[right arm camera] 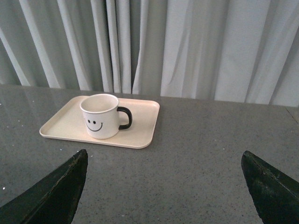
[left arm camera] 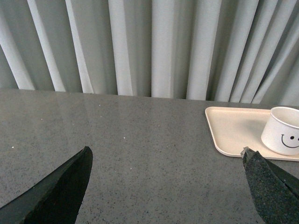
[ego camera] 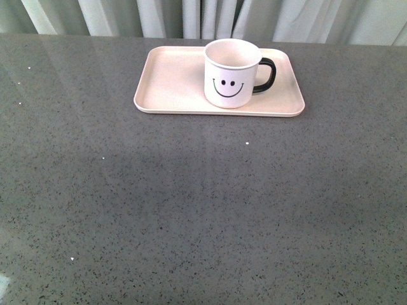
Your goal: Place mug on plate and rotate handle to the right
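The cream-white mug point(ego camera: 230, 73) with a black smiley face stands upright on the pale pink plate point(ego camera: 172, 89), toward its right half. Its black handle point(ego camera: 267, 75) points to the right in the front view. Neither arm shows in the front view. My left gripper point(left arm camera: 166, 161) is open over bare table, with the plate point(left arm camera: 231, 130) and mug point(left arm camera: 282, 130) well off to one side. My right gripper point(right arm camera: 163, 161) is open too, nothing between its fingers; mug point(right arm camera: 99, 116), handle point(right arm camera: 126, 117) and plate point(right arm camera: 140, 126) lie some way ahead of it.
A grey speckled tabletop point(ego camera: 203, 210) stretches from the plate to the near edge. Pale pleated curtains point(ego camera: 191, 16) hang just behind the table's far edge, close behind the plate.
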Tool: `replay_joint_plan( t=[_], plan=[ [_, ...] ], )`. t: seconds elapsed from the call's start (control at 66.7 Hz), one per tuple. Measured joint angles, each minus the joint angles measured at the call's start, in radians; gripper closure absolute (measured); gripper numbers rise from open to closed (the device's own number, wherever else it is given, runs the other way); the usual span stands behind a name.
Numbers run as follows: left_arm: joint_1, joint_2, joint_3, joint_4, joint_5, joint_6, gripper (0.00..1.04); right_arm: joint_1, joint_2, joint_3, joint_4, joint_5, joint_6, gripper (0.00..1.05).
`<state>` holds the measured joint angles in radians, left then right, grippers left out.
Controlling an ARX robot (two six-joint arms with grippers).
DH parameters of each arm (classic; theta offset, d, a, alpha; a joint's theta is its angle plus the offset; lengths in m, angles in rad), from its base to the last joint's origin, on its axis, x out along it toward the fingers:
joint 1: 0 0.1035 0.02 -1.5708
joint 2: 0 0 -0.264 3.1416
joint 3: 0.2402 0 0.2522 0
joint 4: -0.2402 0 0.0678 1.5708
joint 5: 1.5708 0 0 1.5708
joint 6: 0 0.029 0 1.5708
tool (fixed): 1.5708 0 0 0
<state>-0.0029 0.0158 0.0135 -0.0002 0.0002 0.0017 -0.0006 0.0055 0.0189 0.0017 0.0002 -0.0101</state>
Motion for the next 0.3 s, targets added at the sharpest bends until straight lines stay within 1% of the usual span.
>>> replay_joint_plan(
  t=[0.3],
  plan=[
    [0.0,0.0,0.0,0.0,0.0,0.0,0.09,0.0,0.0,0.0,0.0,0.0,0.0,0.09]
  ],
)
